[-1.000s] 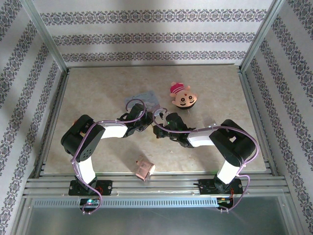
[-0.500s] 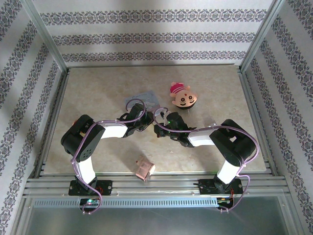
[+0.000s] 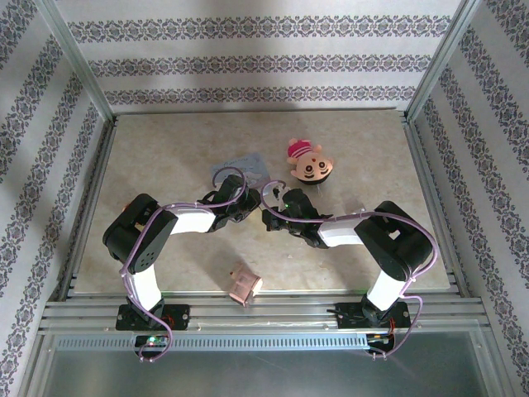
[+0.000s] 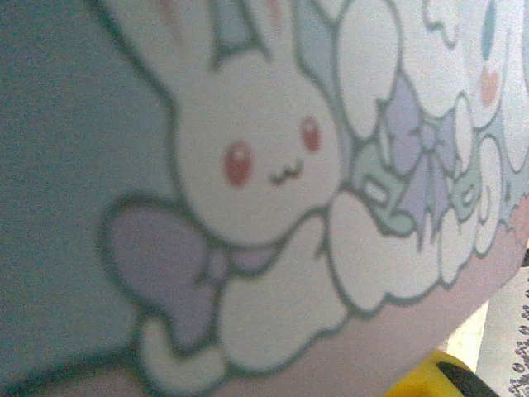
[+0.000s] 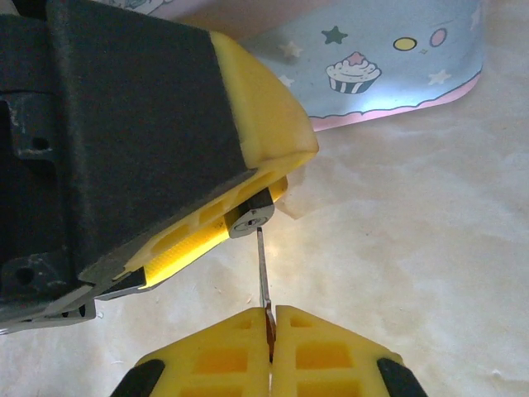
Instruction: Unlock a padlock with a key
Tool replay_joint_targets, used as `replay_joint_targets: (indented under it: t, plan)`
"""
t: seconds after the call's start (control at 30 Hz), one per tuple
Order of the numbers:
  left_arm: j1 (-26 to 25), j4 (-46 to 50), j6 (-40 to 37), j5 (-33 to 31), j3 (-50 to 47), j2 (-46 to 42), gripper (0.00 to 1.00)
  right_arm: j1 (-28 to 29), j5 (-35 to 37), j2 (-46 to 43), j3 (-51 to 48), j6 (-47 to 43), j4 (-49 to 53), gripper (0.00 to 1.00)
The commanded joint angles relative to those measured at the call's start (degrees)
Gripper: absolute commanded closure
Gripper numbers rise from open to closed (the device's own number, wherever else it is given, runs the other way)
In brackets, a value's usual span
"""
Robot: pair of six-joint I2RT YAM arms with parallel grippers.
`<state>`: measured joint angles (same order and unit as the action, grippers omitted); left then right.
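The left tool (image 5: 263, 198) grips the small padlock (image 5: 248, 218) between its yellow fingers, over the worktop (image 5: 413, 248) and just beside the pale-blue tin (image 5: 388, 58). The right tool (image 5: 270, 331) is closed tight on a thin key (image 5: 262, 265), and the tip of the key touches the silvery end of the padlock. The tin carries cartoon prints, and its inside is hidden.

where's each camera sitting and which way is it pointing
top external: above and behind the bases, looking down on the table; left arm and right arm show
left wrist: close against the pale-blue tin; one yellow fingertip shows
right wrist: faces left claw holding padlock; right claw pinches key
shared: the tin, in all three
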<state>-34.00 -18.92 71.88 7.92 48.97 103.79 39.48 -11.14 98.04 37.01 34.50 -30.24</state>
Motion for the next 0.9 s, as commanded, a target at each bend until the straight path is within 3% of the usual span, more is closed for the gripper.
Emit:
replay_joint_targets:
  t: [0.0, 0.87]
  plan:
    - [0.1, 0.3, 4.8, 7.4, -1.8, 1.7, 0.96, -0.5, 0.5, -0.3, 0.8, -0.8, 0.0, 1.00]
    - [0.1, -0.3, 4.4, 8.6, -2.6, 1.8, 0.96, -2.8, -5.0, 2.4, 4.2, 0.6, 0.1, 1.00]
